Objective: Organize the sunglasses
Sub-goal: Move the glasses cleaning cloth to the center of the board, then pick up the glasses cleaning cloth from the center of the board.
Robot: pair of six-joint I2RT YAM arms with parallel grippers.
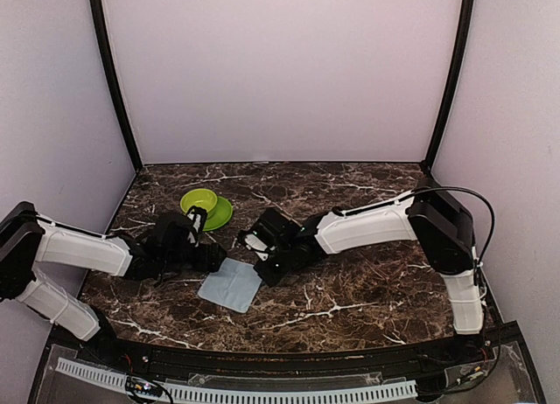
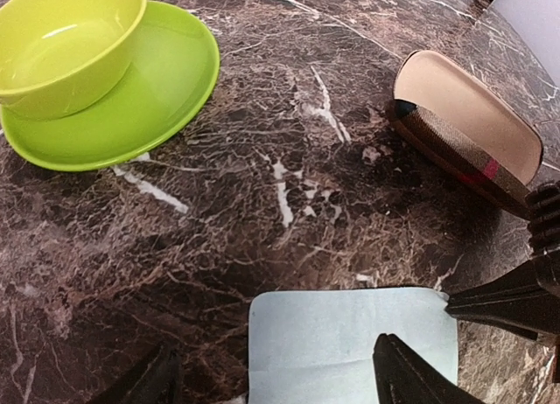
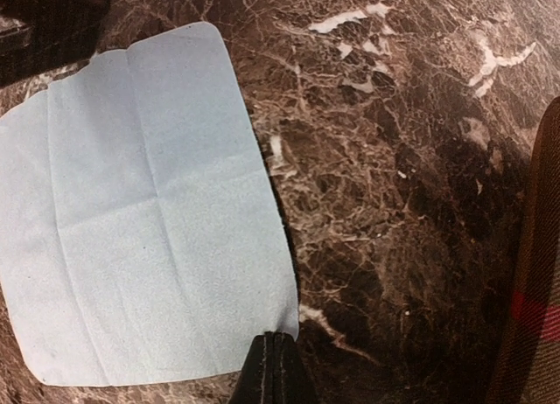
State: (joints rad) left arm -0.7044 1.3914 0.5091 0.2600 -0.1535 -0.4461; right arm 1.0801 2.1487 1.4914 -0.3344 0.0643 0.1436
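Note:
A pale blue cleaning cloth [image 1: 231, 284] lies flat on the marble table [image 1: 367, 290]. My right gripper [image 3: 276, 351] is shut on the cloth's [image 3: 149, 220] corner; in the top view the right gripper [image 1: 262, 269] sits at the cloth's right edge. My left gripper [image 2: 280, 382] is open and low over the cloth [image 2: 341, 334], with one finger [image 2: 402, 373] above it and the other over bare marble. A brown plaid glasses case [image 2: 464, 128] lies open just beyond the cloth, and its edge shows in the right wrist view [image 3: 535, 308]. No sunglasses are in view.
A lime green bowl [image 1: 199, 199] stands on a green plate [image 1: 222, 214] at the back left, close behind my left gripper [image 1: 213, 257]. Both also show in the left wrist view: the bowl [image 2: 66, 45] and the plate [image 2: 166, 89]. Dark posts and pale walls enclose the table.

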